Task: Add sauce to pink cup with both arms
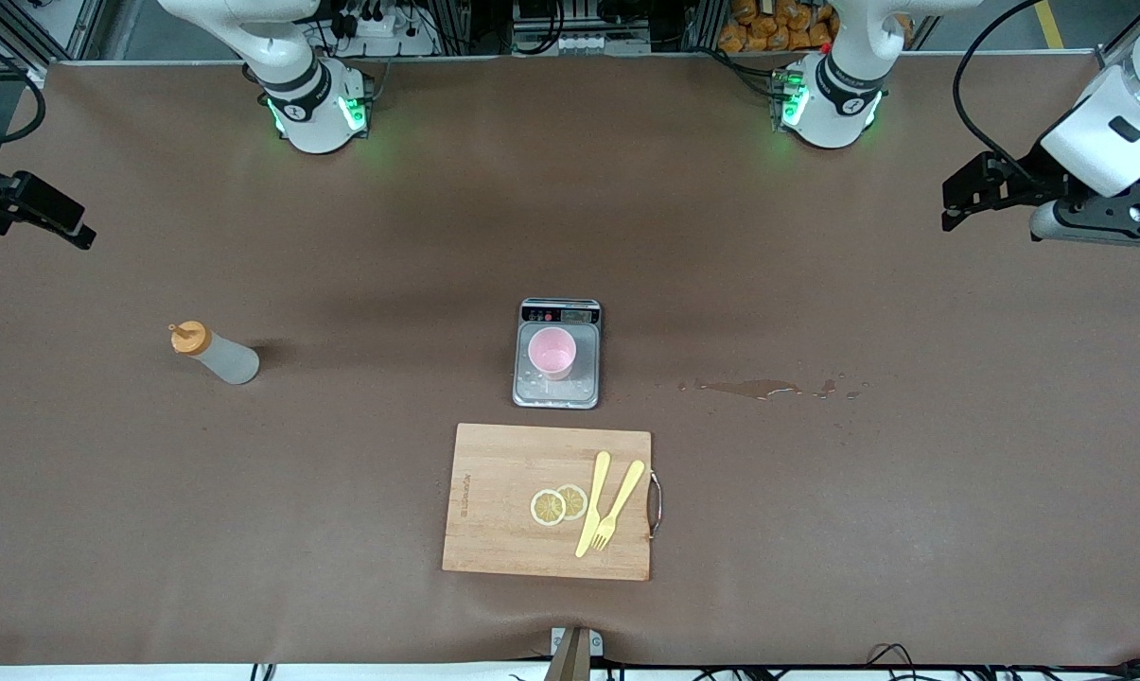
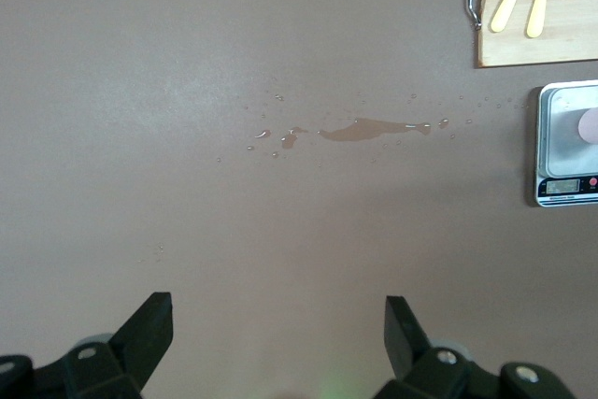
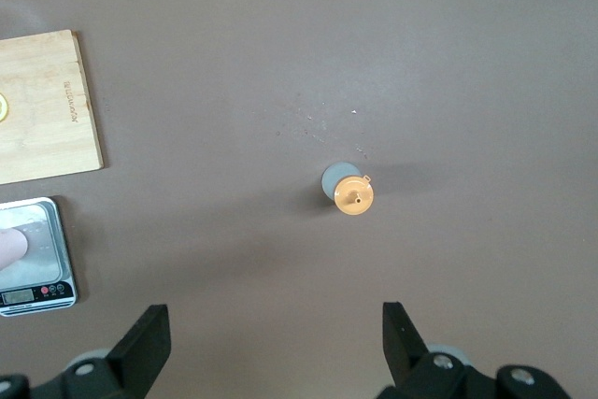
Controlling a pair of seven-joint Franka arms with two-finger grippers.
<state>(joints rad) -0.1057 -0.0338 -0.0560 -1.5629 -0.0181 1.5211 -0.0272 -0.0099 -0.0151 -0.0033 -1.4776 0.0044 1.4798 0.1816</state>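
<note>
The sauce bottle [image 1: 216, 354] stands upright on the tabletop [image 1: 910, 530] toward the right arm's end, well apart from everything else, orange cap on top — by the look of it a light, soft-walled plastic thing that will give under pressure, so I'd judge the place to take hold is the whitish body below the cap, gently, since a hard pinch could squirt it early. The pink cup [image 1: 552, 354] sits on the grey scale [image 1: 557, 355] mid-tabletop, just farther from the front camera than the cutting board [image 1: 503, 511] with its lemon slices [image 1: 558, 503] and yellow fork and knife [image 1: 609, 504]; it looks light and easy to tip, so steadying it seems the sensible job for the other arm. A thin brown spill [image 1: 754, 388] lies between the scale and the left arm's end — slippery ground. Right claw [image 3: 276, 329] hangs spread wide over bare tabletop near the bottle, gripping nothing. Left claw [image 2: 278, 320] is spread wide too, empty, up over the left arm's end near the spill.
</note>
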